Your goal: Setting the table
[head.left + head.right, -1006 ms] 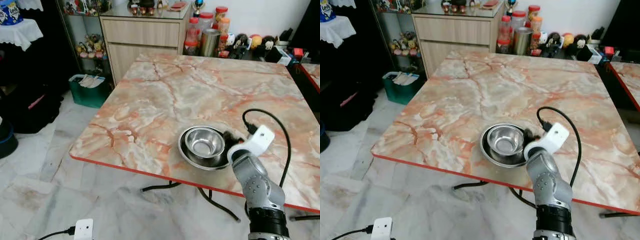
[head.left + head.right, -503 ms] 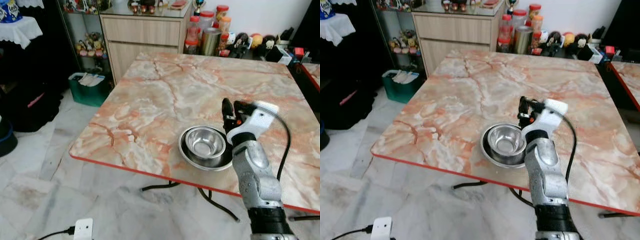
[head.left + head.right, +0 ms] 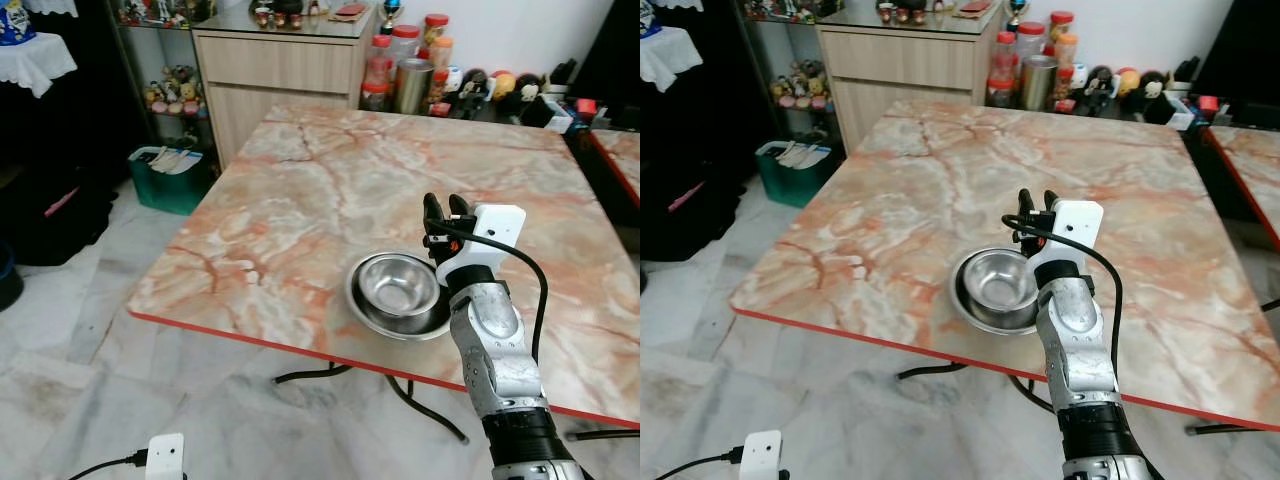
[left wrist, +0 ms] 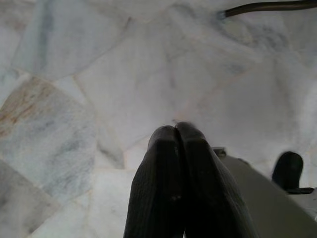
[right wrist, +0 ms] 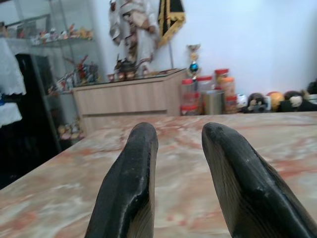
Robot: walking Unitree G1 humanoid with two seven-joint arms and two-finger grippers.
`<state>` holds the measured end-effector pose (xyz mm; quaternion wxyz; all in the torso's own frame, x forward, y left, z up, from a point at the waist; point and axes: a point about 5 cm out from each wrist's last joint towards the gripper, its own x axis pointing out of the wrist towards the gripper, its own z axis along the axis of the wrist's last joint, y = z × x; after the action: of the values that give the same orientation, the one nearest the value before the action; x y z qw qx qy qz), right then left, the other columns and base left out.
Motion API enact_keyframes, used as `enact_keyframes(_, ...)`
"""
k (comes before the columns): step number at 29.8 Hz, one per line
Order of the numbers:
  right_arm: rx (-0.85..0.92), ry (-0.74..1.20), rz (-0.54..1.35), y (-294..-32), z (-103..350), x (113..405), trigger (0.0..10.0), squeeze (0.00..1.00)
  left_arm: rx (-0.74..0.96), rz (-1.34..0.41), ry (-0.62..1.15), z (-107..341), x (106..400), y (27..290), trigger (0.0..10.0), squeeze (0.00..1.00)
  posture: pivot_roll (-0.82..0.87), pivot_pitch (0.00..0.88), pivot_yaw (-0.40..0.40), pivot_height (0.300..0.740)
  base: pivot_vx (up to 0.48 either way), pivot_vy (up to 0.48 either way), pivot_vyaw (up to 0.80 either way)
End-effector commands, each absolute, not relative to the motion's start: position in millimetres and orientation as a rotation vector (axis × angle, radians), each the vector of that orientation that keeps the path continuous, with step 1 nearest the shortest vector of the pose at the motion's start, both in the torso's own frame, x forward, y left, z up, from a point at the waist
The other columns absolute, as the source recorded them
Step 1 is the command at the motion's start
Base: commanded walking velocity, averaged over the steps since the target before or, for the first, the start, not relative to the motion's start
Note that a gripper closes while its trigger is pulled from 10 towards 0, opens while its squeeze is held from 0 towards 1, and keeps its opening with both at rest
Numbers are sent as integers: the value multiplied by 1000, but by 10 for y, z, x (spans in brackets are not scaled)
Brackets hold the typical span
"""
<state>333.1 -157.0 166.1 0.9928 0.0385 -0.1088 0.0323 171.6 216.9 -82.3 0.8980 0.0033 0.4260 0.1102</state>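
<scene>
A steel bowl (image 3: 398, 290) sits inside a wider steel dish (image 3: 369, 310) on the pink marble bench (image 3: 300, 190), close to the near edge and right of the middle. The right gripper (image 3: 442, 213) is raised above the bench just beyond the bowl's far right rim, touching neither bowl nor dish; its two black fingers (image 5: 129, 183) stand apart with nothing between them and point toward the far side of the room. A black cable (image 3: 530, 280) loops from the wrist down along the silver arm.

The left gripper (image 4: 177, 130) hangs over the pale marble floor (image 4: 99, 74), its fingers pressed together and empty.

Beyond the bench stands a wooden cabinet (image 3: 285, 70), with jars and a metal canister (image 3: 412, 85) beside it. A green basket (image 3: 165, 175) sits on the floor at the left.
</scene>
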Motion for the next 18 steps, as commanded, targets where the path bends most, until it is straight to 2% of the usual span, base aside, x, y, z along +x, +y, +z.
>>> enact_keyframes(1,69,-231,20,-1676,1678,3353,10000,0,1,230,883,-830,1715,2135,10000,0,-9,1,-14,740,0,-480,0)
enact_keyframes(11,27,-264,1,-1681,1609,3274,10000,0,-6,228,876,-829,1716,2128,10000,0,-10,0,-13,740,0,-477,0)
enact_keyframes(18,-12,-199,-1,-1709,1340,3113,10000,0,-3,226,872,-825,1722,2131,10000,0,-12,0,-10,740,0,-475,0)
